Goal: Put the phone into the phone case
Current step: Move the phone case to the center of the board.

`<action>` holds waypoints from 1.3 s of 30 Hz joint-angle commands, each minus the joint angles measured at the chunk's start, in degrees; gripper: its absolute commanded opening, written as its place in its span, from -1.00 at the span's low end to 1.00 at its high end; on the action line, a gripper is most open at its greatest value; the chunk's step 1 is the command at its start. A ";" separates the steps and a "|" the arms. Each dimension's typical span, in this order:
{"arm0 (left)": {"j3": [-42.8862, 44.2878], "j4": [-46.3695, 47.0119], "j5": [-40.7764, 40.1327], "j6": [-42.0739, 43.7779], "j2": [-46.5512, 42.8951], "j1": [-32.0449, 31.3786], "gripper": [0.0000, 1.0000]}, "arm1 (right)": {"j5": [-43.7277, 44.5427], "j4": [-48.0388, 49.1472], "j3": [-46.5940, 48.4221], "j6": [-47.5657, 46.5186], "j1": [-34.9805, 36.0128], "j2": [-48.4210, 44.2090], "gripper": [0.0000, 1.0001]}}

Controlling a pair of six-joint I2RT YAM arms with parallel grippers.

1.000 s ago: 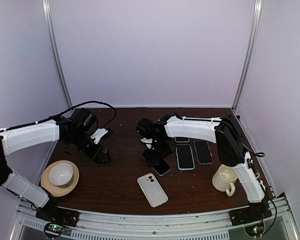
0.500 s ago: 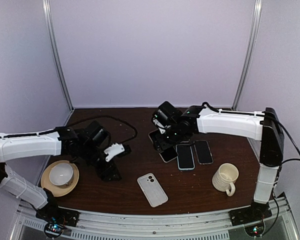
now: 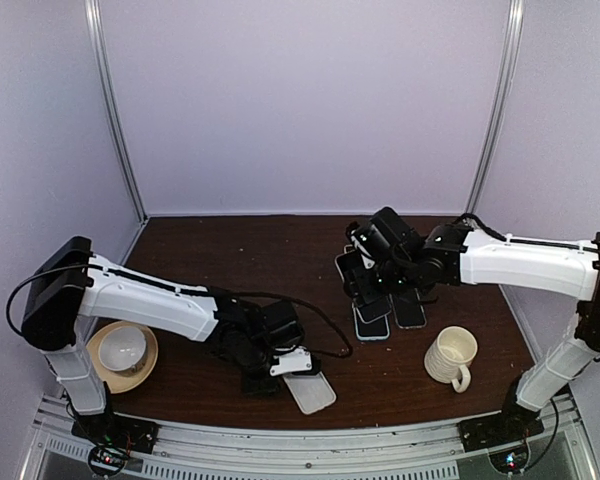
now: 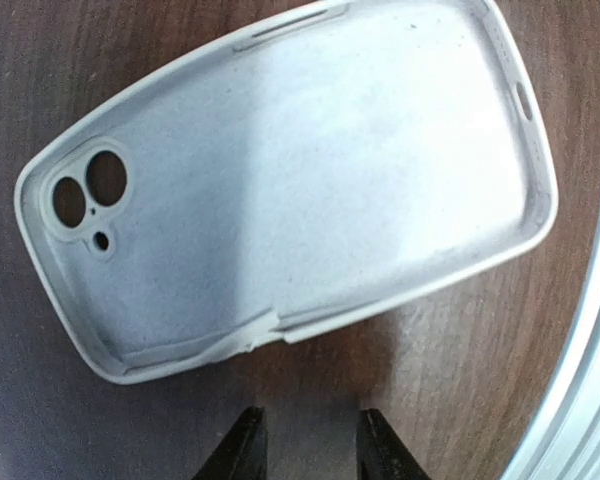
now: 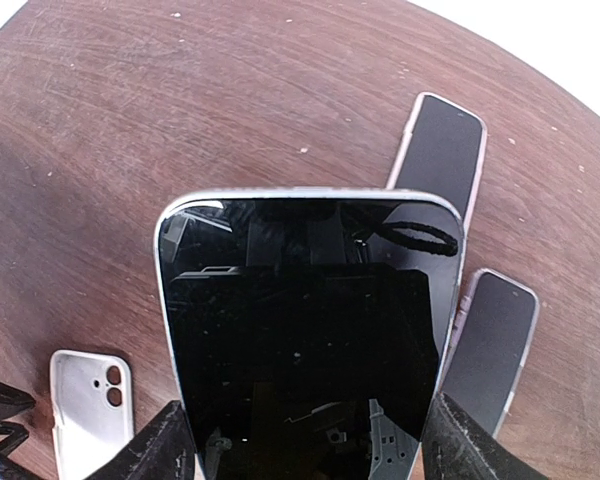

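The white phone case (image 4: 280, 190) lies hollow side up on the brown table, near the front edge, with its camera hole toward the back. My left gripper (image 4: 310, 447) hovers just short of the case's long side, jaws a narrow gap apart with only wood between them. In the top view this gripper (image 3: 285, 372) sits at the case (image 3: 315, 392). My right gripper (image 5: 308, 450) is shut on the black phone (image 5: 310, 330), screen toward the camera, held off the table. From above, the phone (image 3: 348, 272) hangs behind the middle of the table.
Three more phones (image 3: 372, 318) (image 3: 410, 310) lie flat below the right gripper. A cream mug (image 3: 450, 357) stands at the front right. A bowl on a saucer (image 3: 120, 350) sits at the front left. The table's metal front rail (image 4: 580, 400) runs close by the case.
The left arm swung right and forward to the case, and its jaws narrowed. The right arm carried the phone up and to the right, off the table.
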 commanded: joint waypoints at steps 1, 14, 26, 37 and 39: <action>2.84 0.06 -6.03 0.48 3.84 -0.52 -0.39 | 4.45 2.24 -2.13 1.06 -0.37 -4.98 -0.41; 9.44 4.96 -7.71 2.83 13.01 -0.32 -0.49 | 8.53 -0.41 -4.14 1.04 -1.03 -11.66 -0.37; 9.64 1.63 0.83 3.40 11.56 -0.90 -0.47 | 11.25 -2.39 -6.91 2.77 -1.12 -17.44 -0.33; 8.75 0.88 11.75 6.74 11.25 -2.59 -0.44 | 10.11 -2.48 -7.43 4.06 -1.12 -17.51 -0.32; 10.87 1.06 12.29 6.34 13.06 -3.01 -0.45 | 10.09 -2.53 -7.55 4.14 -1.14 -17.81 -0.32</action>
